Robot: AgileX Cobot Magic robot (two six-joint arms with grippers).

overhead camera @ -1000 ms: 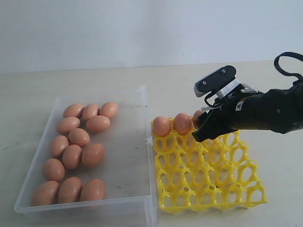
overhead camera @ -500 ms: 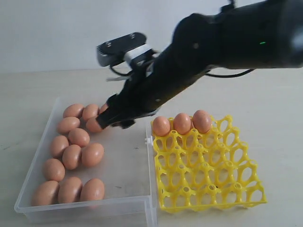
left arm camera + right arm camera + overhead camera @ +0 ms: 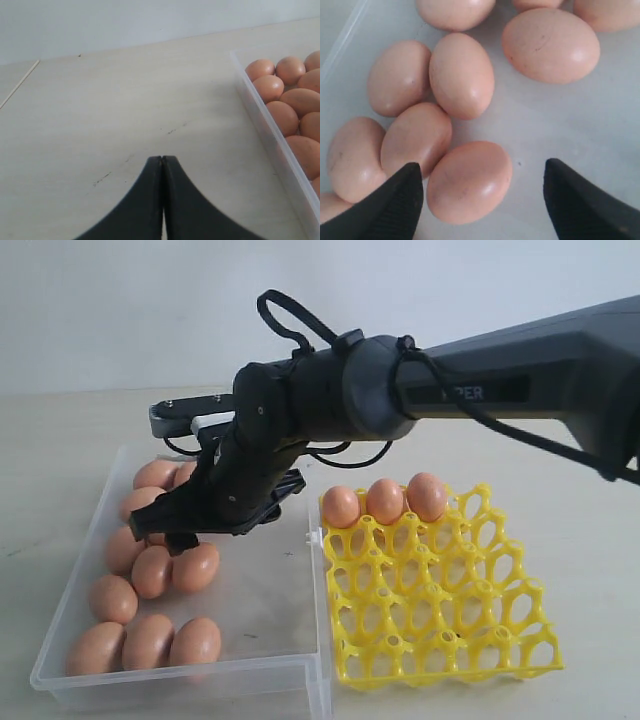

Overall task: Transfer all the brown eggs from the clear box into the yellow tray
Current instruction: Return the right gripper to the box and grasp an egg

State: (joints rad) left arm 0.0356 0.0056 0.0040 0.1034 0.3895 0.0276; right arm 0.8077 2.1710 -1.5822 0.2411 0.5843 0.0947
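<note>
Smooth orange-brown oval eggs (image 3: 150,475) at eleven o'clock in the shallow clear plastic box (image 3: 262,610), partly hidden behind the black arm (image 3: 330,405), box cropped in left wrist view.

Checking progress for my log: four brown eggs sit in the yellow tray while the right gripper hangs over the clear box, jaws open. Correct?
No. The exterior view shows three brown eggs in the yellow tray, not four. The right gripper does hang over the clear box, jaws open.
</note>
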